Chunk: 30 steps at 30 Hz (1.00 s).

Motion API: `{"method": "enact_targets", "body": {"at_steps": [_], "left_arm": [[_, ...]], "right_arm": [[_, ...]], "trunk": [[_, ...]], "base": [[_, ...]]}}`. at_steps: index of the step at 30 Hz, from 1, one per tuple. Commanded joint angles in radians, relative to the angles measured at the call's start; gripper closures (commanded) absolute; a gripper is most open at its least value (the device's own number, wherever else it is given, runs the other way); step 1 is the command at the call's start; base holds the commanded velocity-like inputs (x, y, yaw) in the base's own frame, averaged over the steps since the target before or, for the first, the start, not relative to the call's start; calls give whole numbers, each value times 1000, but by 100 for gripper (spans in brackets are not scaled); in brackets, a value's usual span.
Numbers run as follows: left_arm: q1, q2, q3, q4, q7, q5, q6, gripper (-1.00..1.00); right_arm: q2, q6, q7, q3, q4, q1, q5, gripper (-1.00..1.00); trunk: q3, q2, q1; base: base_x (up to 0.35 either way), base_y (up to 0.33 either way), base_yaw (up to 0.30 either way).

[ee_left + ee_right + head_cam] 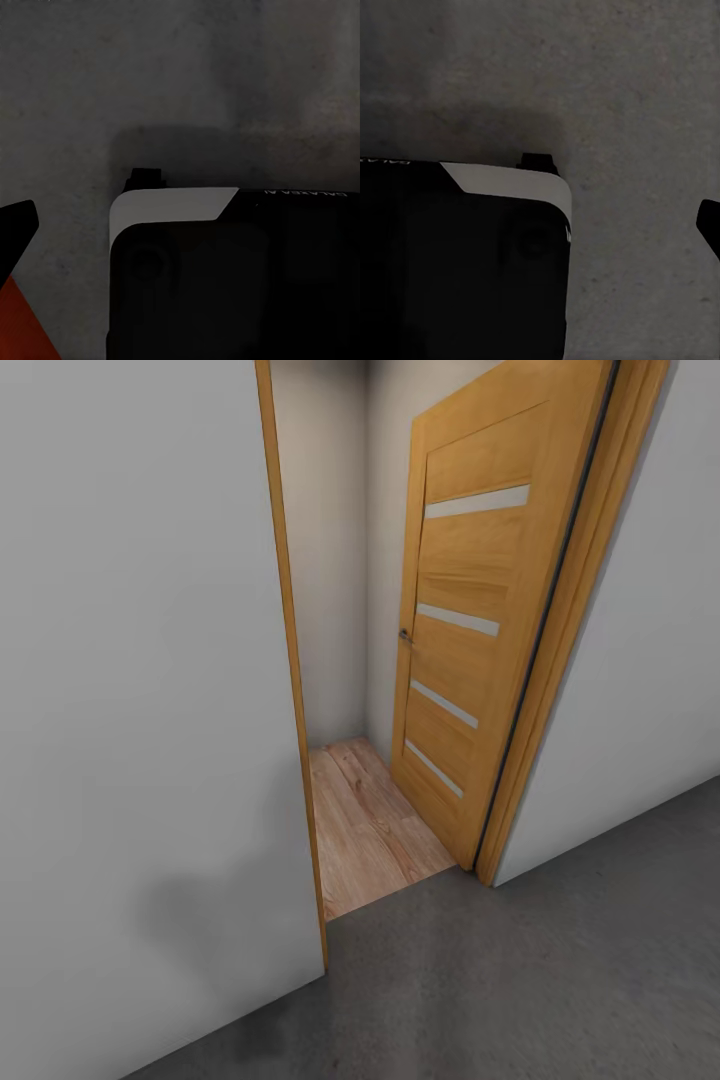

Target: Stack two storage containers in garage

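Evidently we stand in the garage, on its dark grey concrete floor, facing the doorway back toward the wood-plank flooring of the next room. How much of the task is done we can only judge in part: no stack of bins appears on the concrete ahead of us, so we take the stacking as not yet shown complete. The grey-white wall to our left and the wall to the right bracket the opening, and the wood-panelled door, swung inward with its pale glazed strips, stands ajar against the right-hand frame. That opening looks narrow, and we judge that the door leaf and the left jamb would be the things to clear if we pass through. In both wrist views the robot's own dark base with its pale trim sits over the concrete. In the left wrist view an orange-red patch shows at the edge, likely one storage container, just beside a dark fingertip of the left gripper; whether that claw pinches it we cannot tell. A dark tip of the right gripper shows in the right wrist view, its state equally unclear.
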Motion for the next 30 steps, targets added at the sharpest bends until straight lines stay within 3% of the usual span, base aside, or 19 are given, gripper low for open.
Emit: {"method": "enact_targets", "body": {"at_steps": [1, 30], "left_arm": [[0, 0, 0, 0, 1, 5, 1, -100], [0, 4, 0, 0, 1, 11, 2, -100]], "right_arm": [[1, -6, -1, 8, 3, -1, -10, -100], [3, -5, -10, 8, 3, -1, -8, -100]], "trunk": [[-1, -1, 0], [-1, -1, 0]], "base": [[0, 0, 0], [0, 0, 0]]}}
